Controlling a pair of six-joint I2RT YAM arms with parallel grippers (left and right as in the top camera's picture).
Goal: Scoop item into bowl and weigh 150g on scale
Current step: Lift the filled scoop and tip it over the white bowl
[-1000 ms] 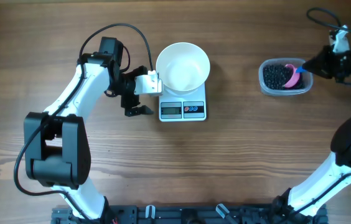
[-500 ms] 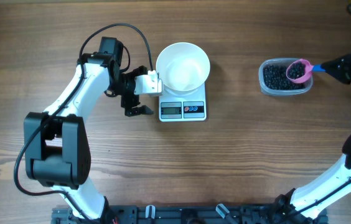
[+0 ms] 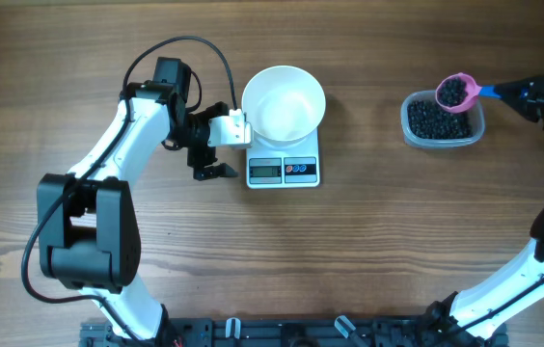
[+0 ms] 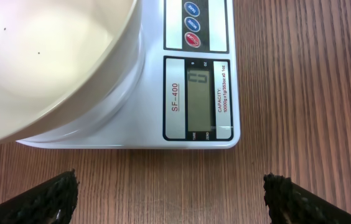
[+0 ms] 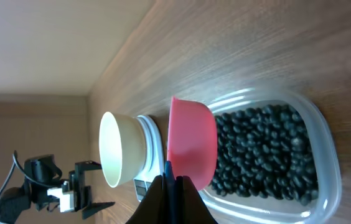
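Note:
The white bowl point(image 3: 284, 103) stands empty on the white scale point(image 3: 285, 170), whose display point(image 4: 197, 96) reads zero. My left gripper point(image 3: 229, 142) hangs open just left of the scale, its fingers wide apart over bare wood point(image 4: 169, 190). My right gripper point(image 3: 530, 93) is shut on the blue handle of a pink scoop point(image 3: 455, 92). The scoop is level, filled with black beans, and sits above the far edge of the clear tub point(image 3: 443, 123). In the right wrist view the scoop point(image 5: 191, 146) hangs over the beans point(image 5: 262, 152), with the bowl point(image 5: 121, 149) beyond.
The clear tub holds a dark pile of beans at the table's right side. Open wood lies between tub and scale. The left arm point(image 3: 122, 145) reaches in from the lower left. The rig's black rail point(image 3: 291, 333) runs along the front edge.
The right gripper has lifted the scoop out of the tub's beans, levelled it with a load, and shifted it toward the tub's far edge. The left arm has not moved.

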